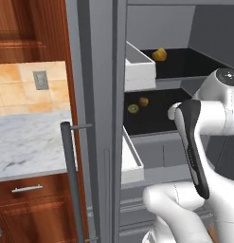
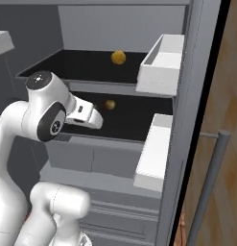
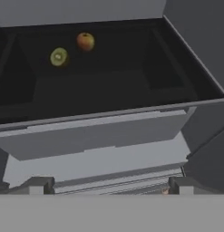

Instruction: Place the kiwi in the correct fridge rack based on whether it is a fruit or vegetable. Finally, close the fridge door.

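Left base view, left to right: marble worktop beside wooden cabinets; fridge door swung open, with its vertical handle and 2 white door bins; dark middle rack holding the kiwi, cut face showing green, just beside a round orange-brown fruit; yellow-orange bell pepper alone on the upper rack; white arm at far right.

Hand view, left to right: kiwi and round fruit near the back of the middle rack, well apart from the claw; claw spread wide and empty, its 2 tips low at the frame bottom, in front of the rack's lip.

Step judged in hand: kiwi set down among fruit, placement apparently done. Next move calls for pulling the arm fully clear of the compartment, then reaching the open door and pushing it shut.

Hard to make out: claw itself hidden behind the forearm in the left base view; lower drawers only partly in frame; door edge cut off at top and bottom; exact contact between kiwi and neighbouring fruit not resolvable.
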Available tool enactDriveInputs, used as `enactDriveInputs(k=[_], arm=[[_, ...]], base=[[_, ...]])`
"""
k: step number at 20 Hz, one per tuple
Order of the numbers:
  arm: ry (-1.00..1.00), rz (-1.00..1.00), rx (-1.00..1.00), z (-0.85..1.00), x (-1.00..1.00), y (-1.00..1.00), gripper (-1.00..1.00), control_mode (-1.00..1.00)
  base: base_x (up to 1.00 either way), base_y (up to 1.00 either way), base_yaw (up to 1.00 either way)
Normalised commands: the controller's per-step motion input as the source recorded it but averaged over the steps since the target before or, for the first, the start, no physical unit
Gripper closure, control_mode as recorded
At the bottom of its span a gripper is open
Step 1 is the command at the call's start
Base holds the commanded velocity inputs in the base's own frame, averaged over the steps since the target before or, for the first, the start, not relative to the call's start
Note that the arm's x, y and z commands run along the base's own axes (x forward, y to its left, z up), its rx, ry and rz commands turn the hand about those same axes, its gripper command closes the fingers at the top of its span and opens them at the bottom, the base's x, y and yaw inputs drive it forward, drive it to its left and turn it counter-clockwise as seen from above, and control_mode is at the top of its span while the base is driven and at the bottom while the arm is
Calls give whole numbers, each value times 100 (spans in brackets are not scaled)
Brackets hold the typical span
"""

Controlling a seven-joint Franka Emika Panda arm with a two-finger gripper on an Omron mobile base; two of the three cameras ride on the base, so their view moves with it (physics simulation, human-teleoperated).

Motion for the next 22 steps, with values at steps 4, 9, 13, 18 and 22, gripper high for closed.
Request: enactDriveInputs(k=[4,9,13,18,22], arm=[[0,0,0,0,0,0,-100,100],[0,0,0,0,0,0,-100,100],[0,0,0,0,0,0,-100,100],[0,0,0,0,0,0,-100,100],[0,0,0,0,0,0,-100,100]], base=[[-61,0,0],[-64,0,0],[-55,0,0],[-39,0,0],[-28,0,0]])
